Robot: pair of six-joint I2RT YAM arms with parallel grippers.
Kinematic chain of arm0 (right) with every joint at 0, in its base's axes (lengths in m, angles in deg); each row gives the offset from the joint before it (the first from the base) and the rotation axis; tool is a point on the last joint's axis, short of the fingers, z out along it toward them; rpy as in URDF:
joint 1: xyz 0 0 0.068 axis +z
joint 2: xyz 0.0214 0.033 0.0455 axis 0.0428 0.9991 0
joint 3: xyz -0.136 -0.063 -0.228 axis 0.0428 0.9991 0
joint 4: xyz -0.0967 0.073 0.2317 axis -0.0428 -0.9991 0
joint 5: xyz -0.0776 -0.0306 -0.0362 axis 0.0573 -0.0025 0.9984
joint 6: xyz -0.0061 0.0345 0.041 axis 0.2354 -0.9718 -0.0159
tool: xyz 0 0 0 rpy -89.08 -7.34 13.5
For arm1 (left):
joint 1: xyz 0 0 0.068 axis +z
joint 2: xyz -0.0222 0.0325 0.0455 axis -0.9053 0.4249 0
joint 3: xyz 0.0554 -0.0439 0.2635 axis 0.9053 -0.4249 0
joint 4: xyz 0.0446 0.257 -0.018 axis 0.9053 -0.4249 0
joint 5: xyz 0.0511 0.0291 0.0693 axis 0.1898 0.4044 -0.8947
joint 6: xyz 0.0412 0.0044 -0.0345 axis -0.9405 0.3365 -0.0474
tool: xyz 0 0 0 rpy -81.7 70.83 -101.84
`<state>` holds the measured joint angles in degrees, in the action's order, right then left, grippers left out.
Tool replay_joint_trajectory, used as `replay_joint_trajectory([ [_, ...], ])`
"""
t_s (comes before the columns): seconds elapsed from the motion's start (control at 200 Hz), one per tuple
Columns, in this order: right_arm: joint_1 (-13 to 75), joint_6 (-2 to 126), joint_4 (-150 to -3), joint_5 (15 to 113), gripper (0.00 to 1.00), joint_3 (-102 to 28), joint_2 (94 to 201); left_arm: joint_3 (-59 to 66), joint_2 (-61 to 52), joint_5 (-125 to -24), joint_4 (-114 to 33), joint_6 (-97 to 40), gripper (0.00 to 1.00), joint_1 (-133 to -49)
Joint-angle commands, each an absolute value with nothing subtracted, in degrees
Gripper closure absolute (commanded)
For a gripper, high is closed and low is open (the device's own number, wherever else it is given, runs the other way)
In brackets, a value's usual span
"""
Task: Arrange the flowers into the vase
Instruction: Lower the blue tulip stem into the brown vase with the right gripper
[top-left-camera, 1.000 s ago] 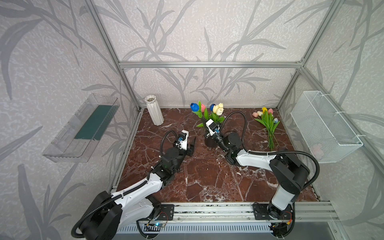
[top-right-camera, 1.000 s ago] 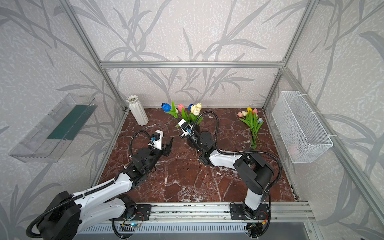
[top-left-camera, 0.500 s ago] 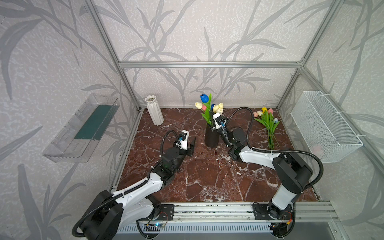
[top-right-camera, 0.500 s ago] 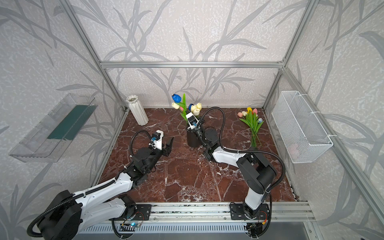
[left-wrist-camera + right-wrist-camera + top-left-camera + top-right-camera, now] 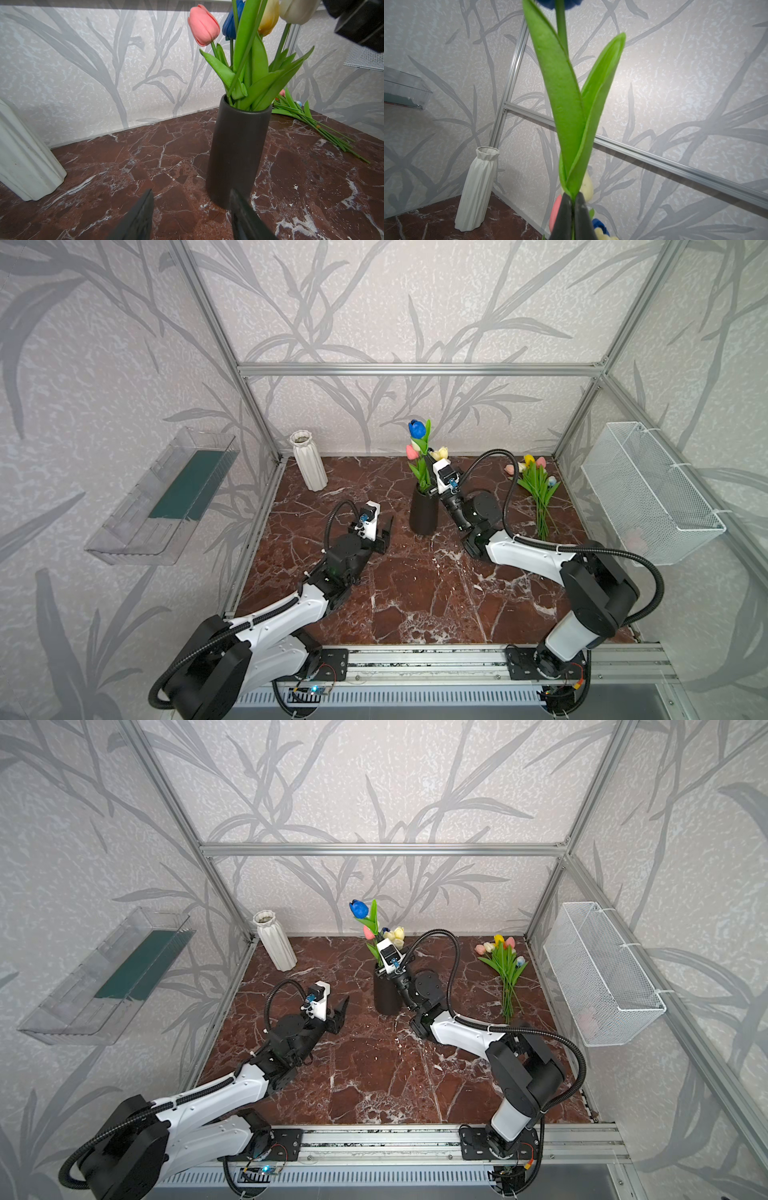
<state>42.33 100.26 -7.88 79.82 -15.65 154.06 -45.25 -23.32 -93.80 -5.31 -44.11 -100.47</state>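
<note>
Reference: clock directions are read in both top views, with 12 o'clock at the back wall and the dial centred on the tabletop (image 5: pixel 415 597).
Tabletop: dark red marble with white veins.
Black vase (image 5: pixel 424 512): a plain cylinder. It stands upright, mouth up, just toward 12 o'clock of centre.
Seated flowers (image 5: pixel 257 68): pink, dark blue, yellow and cream heads rise from the black vase on green stems and leaves.
Blue tulip (image 5: pixel 417 429): it is held upright over the black vase, with its head well above the seated flowers. In the left wrist view its thin stem runs down to the rim of the vase mouth. How deep the stem end sits cannot be told.
Right gripper (image 5: pixel 572 204): it is positioned above the vase mouth on the 1 o'clock side. The jaws are closed on the blue tulip where its two leaves meet the stem.
Left gripper (image 5: pixel 191 194): it is positioned low over the tabletop at 8 o'clock of the black vase, near it but apart. The jaws are parted, grip nothing and point at the vase base.
Loose flowers (image 5: pixel 538 489): a bundle lying flat at 2 o'clock, well apart from the black vase. Heads point toward 12 o'clock and stems toward 6 o'clock.
White vase (image 5: pixel 308 464): ribbed, standing in the 11 o'clock corner.
Wire basket (image 5: pixel 648 497): white mesh, fixed to the 3 o'clock wall.
Clear tray (image 5: pixel 166 497): fixed to the 9 o'clock wall, with a dark green base.
</note>
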Motion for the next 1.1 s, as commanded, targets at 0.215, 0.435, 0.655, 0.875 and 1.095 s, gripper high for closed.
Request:
replay_joint_trajectory([
  [0.215, 41.81, 97.2, -11.1, 78.68, 1.0, -14.94, 151.91, -44.1, -22.4, -92.78, -4.57, -43.27, 0.41, -100.22],
  [0.435, 41.7, 95.35, -13.95, 78.32, 1.0, -14.15, 151.82, -44.43, -22.4, -93.06, -4.22, -43.2, 0.41, -100.22],
  [0.655, 41.61, 94.69, -16.75, 76.19, 1.0, -13.44, 151.51, -44.62, -21.89, -92.87, -3.69, -43.2, 0.41, -100.21],
  [0.875, 40.19, 92.43, -20.24, 74.61, 1.0, -13.69, 152.26, -45.07, -21.78, -92.8, -2.95, -43.02, 0.4, -100.27],
  [1.095, 39.81, 92.08, -20.22, 74.89, 0.93, -12.42, 152.04, -45.0, -21.34, -92.81, -2.91, -43.09, 0.4, -100.21],
])
